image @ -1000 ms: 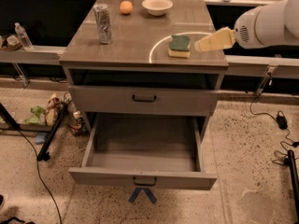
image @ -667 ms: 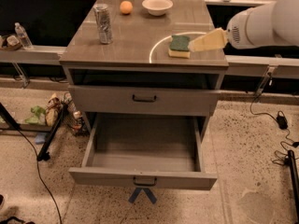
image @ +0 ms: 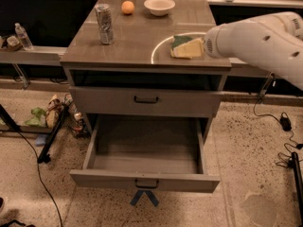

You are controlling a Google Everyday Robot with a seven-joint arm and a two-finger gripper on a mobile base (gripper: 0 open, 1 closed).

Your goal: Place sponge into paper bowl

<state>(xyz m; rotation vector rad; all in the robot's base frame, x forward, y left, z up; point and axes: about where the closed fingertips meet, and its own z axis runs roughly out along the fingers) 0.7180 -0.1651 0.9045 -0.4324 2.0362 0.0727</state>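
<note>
The cabinet top [image: 128, 41] carries the sponge and bowl. The gripper [image: 187, 50] is down on the sponge [image: 179, 40], whose green edge peeks out just behind it; can't tell if it's clamped. The paper bowl [image: 159, 6] sits well beyond the claw. The sponge is probably light and squishy, so pinch its long sides.

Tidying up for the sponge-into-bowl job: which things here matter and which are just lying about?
Job: sponge, at the gripper on the cabinet top, right front; paper bowl, at the back.
Lying about: silver can, orange, water bottle far left, open bottom drawer.
</note>
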